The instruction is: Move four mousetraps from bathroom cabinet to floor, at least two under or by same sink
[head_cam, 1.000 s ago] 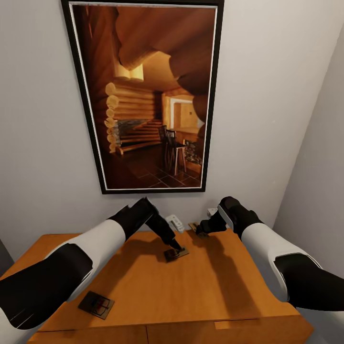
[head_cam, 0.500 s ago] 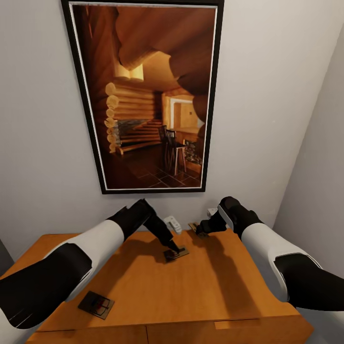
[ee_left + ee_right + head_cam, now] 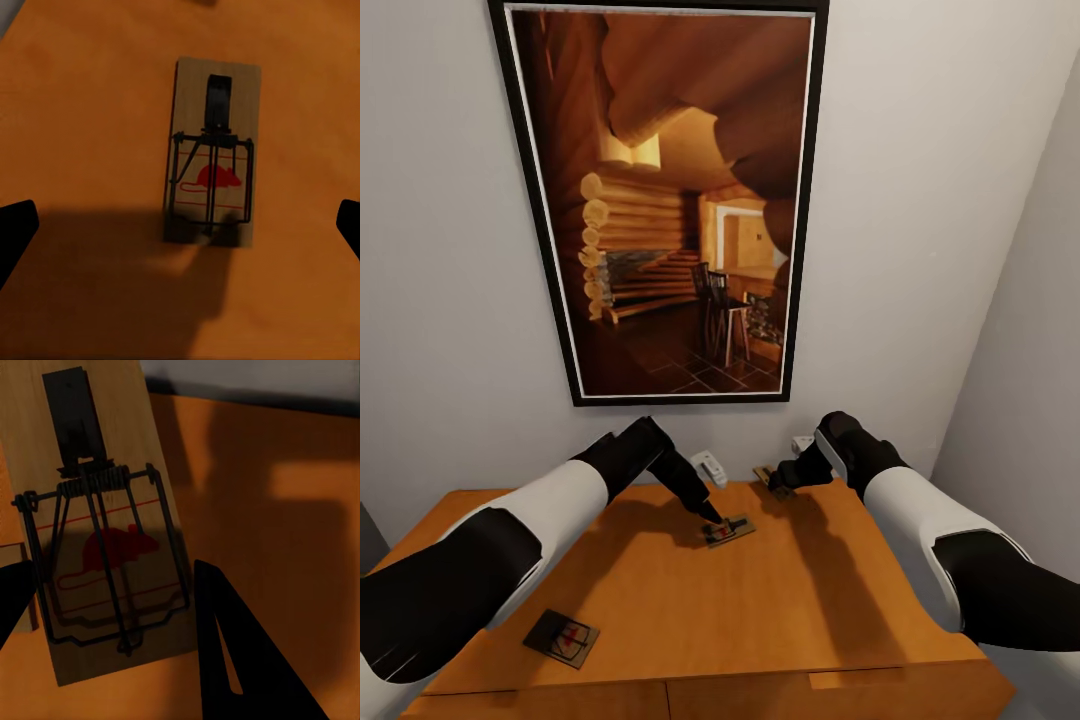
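The middle and front of the cabinet (image 3: 780, 610) top lay bare, so my arms had room there. The wall and the picture (image 3: 670, 200) blocked the back. One mousetrap (image 3: 561, 638) sat at the front left corner, well apart from my left gripper (image 3: 710, 517).

My head cam is looking down over the cabinet (image 3: 780, 590) top; both wrist cams are sitting close above it, each facing a mousetrap (image 3: 214, 169) there.
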`<state>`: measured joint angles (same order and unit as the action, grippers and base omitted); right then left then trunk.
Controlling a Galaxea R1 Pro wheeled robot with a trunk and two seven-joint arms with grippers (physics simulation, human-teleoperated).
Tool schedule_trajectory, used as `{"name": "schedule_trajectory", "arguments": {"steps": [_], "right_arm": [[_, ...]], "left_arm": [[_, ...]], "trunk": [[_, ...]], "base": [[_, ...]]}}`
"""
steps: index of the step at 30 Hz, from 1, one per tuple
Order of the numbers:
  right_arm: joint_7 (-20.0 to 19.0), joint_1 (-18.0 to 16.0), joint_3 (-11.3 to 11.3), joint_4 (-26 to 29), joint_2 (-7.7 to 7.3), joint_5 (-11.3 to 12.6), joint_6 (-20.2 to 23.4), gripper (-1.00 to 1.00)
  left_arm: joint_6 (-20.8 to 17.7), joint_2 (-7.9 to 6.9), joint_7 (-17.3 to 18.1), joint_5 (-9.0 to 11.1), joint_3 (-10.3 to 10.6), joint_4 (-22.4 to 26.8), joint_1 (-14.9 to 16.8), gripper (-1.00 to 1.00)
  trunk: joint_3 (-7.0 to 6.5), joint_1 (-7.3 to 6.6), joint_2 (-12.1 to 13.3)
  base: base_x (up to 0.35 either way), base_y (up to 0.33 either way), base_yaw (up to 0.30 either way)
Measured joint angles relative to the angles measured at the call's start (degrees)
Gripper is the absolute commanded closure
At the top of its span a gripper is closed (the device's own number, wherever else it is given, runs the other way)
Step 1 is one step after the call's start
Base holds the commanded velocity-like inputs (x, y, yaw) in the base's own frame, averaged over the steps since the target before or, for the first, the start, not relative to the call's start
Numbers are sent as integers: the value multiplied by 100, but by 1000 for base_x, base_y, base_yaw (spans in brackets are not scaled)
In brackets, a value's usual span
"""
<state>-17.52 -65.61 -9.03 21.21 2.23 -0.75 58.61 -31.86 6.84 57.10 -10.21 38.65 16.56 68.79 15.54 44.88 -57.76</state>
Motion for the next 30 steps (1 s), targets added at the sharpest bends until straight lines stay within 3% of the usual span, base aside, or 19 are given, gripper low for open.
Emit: {"name": "schedule_trajectory", "arguments": {"steps": [7,16,23,30], "right_arm": [[-1,0,0,0,-14,10,-86,100],[-1,0,0,0,-15,7,-115,100],[-1,0,1,-2,-24,6,-117,100],[3,0,0,-8,-25,-5,-116,100]], "left_arm": [[-7,-5,-75,16,-3,-16,0,-100],[-24,40,-554,9,-14,-71,0,-100],[-87,51,-633,25,-19,-12,0,-100],[-122,152,-685,36,-26,8,0,-100]], "trunk": [[0,0,0],[0,0,0],[0,0,0],[0,0,0]], "base": [[0,0,0],[0,0,0],[0,0,0],[0,0,0]]}}
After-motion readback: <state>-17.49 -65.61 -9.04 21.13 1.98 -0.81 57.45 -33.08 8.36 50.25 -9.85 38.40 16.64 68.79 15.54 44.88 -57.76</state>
